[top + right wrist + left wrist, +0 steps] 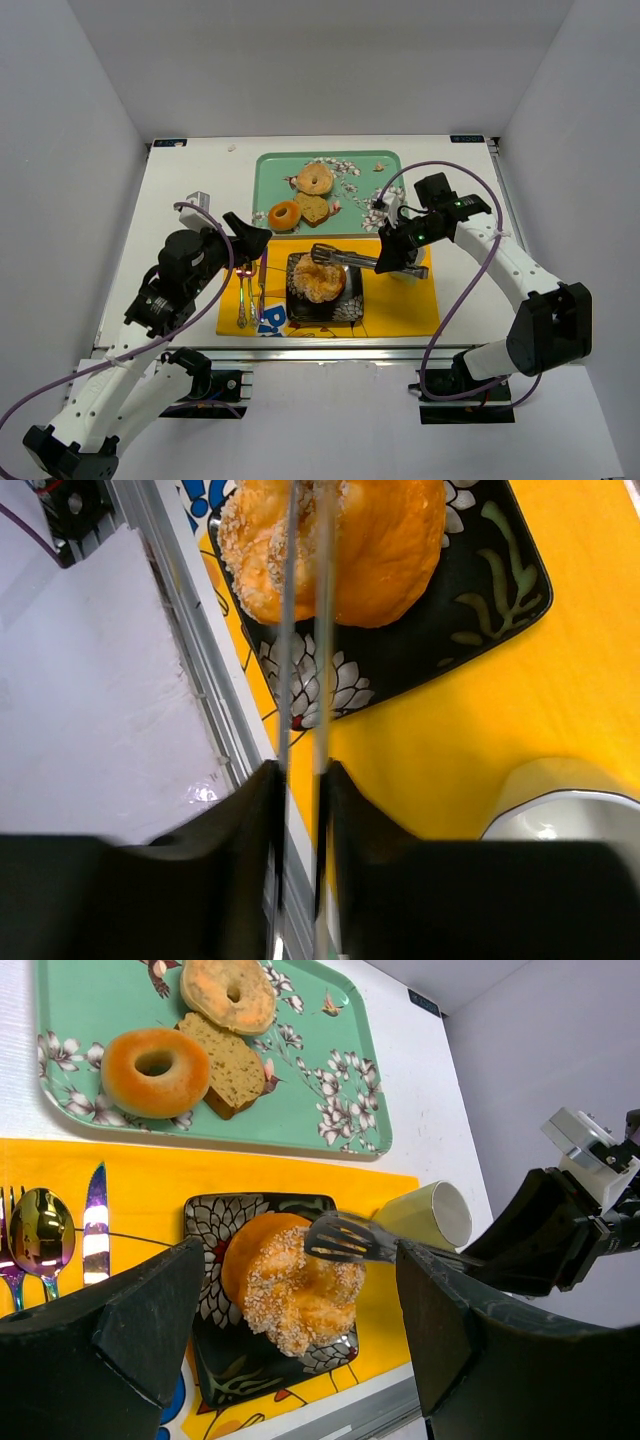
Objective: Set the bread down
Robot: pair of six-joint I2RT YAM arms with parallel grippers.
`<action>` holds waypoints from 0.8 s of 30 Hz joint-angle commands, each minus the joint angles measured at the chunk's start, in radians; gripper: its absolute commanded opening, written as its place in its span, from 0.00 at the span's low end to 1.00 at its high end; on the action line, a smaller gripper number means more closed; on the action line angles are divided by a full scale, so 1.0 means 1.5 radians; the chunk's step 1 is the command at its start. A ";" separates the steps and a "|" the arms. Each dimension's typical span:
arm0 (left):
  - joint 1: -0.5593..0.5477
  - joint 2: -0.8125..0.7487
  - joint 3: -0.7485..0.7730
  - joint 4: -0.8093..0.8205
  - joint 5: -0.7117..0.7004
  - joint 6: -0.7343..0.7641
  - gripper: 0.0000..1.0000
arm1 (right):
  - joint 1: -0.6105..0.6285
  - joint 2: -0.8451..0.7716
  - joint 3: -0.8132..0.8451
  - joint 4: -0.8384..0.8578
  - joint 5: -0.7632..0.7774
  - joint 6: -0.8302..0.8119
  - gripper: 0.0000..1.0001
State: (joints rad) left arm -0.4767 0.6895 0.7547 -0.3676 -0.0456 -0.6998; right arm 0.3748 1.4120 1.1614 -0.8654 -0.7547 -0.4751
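Because the sugar-crusted golden bread ring already sits on the square black floral plate, straight ahead of the right arm's fingers, the release should be gentle. Those fingers are clamped on the handles of the metal tongs, whose tips lie over the bread. Easing the squeeze, then lifting straight up, should avoid dragging it off. The left arm's fingers stand wide apart and empty, the plate just beyond them.
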 commanded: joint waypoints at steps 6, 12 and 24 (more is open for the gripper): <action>0.002 -0.013 0.015 -0.010 -0.011 0.001 0.86 | 0.004 -0.011 0.023 -0.010 -0.007 -0.029 0.47; 0.002 -0.008 0.019 -0.009 -0.012 0.003 0.86 | 0.004 -0.013 0.045 0.002 0.004 -0.015 0.48; 0.002 -0.009 0.017 -0.011 -0.009 0.003 0.86 | -0.031 0.047 0.132 0.092 0.021 0.051 0.46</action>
State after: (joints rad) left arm -0.4767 0.6834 0.7547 -0.3748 -0.0490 -0.6998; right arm 0.3321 1.4437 1.2793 -0.7979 -0.7017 -0.4442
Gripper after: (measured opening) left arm 0.863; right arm 0.467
